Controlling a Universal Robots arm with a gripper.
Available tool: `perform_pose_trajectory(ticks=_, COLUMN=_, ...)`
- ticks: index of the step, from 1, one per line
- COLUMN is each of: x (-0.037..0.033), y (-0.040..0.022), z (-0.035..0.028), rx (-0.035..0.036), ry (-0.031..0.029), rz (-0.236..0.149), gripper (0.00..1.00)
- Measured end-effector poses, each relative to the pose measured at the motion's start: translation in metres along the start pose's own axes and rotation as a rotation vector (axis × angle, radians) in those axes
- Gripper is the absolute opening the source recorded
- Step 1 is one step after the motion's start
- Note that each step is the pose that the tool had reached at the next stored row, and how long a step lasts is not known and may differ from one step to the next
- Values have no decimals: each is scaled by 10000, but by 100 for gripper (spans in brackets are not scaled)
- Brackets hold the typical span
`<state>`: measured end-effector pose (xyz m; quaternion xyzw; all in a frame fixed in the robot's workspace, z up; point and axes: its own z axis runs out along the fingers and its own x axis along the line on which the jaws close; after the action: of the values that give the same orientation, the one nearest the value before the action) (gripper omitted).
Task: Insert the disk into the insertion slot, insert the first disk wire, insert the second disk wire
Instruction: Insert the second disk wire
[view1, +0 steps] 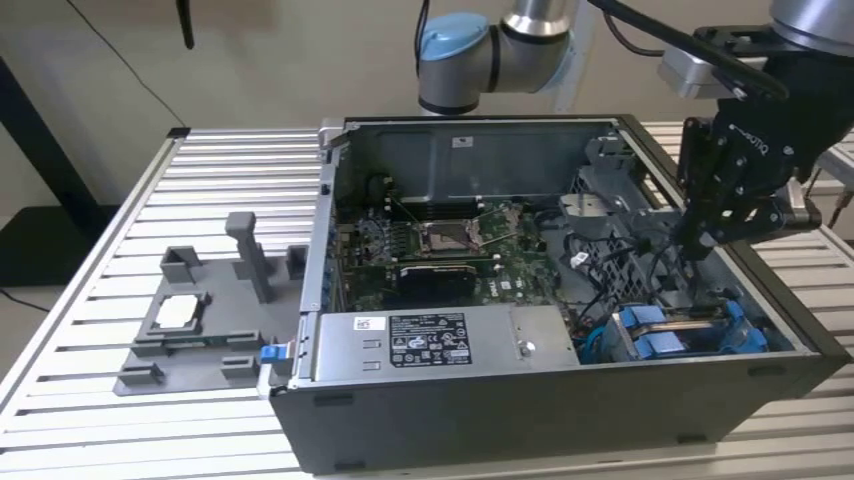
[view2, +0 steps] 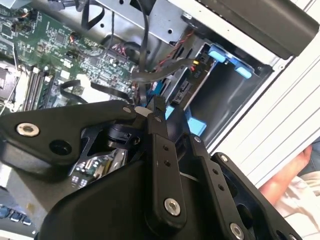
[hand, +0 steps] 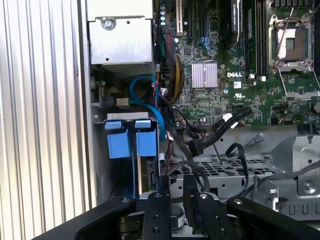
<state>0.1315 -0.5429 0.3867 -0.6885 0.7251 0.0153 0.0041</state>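
Exterior view logs the disk (view1: 683, 333) seated in its bay at the 4 o'clock corner of the computer case (view1: 534, 410), gripper (view1: 697, 243) poised at the disk's 12 o'clock among loose black cables (view1: 611, 255), presumably for wiring; its closure cannot be told.

From well back and above, the exterior view looks down on the whole open computer case (view1: 534, 410). Both wrist views ride on me, close over the case's inside, looking past my gripper (hand: 176, 181). All three views share the motherboard (hand: 225, 80) and the drive cage (hand: 120, 116).
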Motion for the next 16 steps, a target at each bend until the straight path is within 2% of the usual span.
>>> perform_pose_trajectory(ticks=3, x=-59, y=62, z=3, rx=35, ry=-2, rz=-1, gripper=27)
perform_pose_trajectory(ticks=6, x=-134, y=127, z=6, rx=98, ry=-5, rz=-2, gripper=27)
perform_pose_trajectory(ticks=8, x=-173, y=175, z=8, rx=142, ry=19, rz=-4, gripper=27)
perform_pose_trajectory(ticks=11, x=-213, y=217, z=9, rx=211, ry=191, rz=-19, gripper=27)
perform_pose_trajectory(ticks=13, x=-224, y=238, z=10, rx=244, ry=379, rz=-46, gripper=27)
perform_pose_trajectory(ticks=15, x=-232, y=257, z=11, rx=264, ry=603, rz=-84, gripper=27)
perform_pose_trajectory(ticks=16, x=-241, y=265, z=12, rx=274, ry=686, rz=-106, gripper=27)
